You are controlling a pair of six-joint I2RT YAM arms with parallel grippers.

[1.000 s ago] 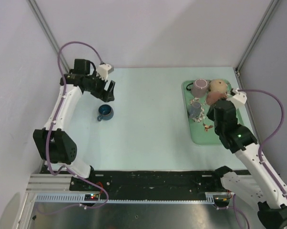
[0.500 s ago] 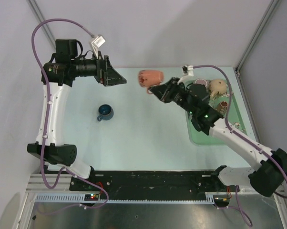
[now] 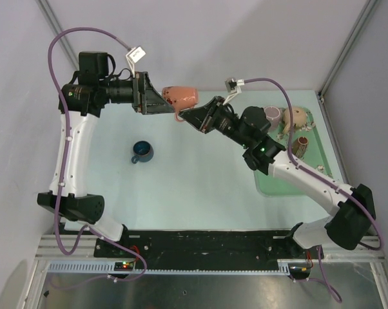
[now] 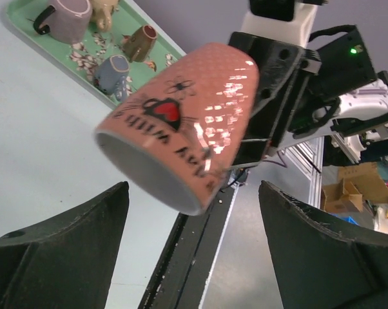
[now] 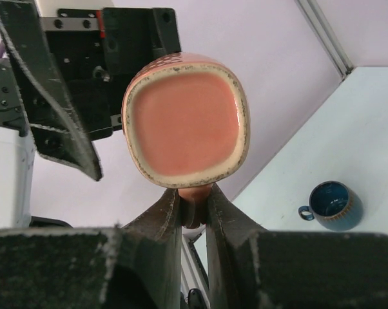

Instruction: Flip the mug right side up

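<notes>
axis of the salmon-pink ceramic mug (image 3: 183,96) lies roughly level in the air at far centre, mouth left, base right; right gripper (image 3: 183,116) clenched on its handle; left gripper (image 3: 160,102) released, jaws wide, just beside the rim

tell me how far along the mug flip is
Done: the pink mug is in the air, its handle clamped in the right pincer. In hand: it lies sideways, mouth toward the open left pincer, probably a handover. Left: the left pincer has not closed on it, and it must be set upright on the table.
</notes>
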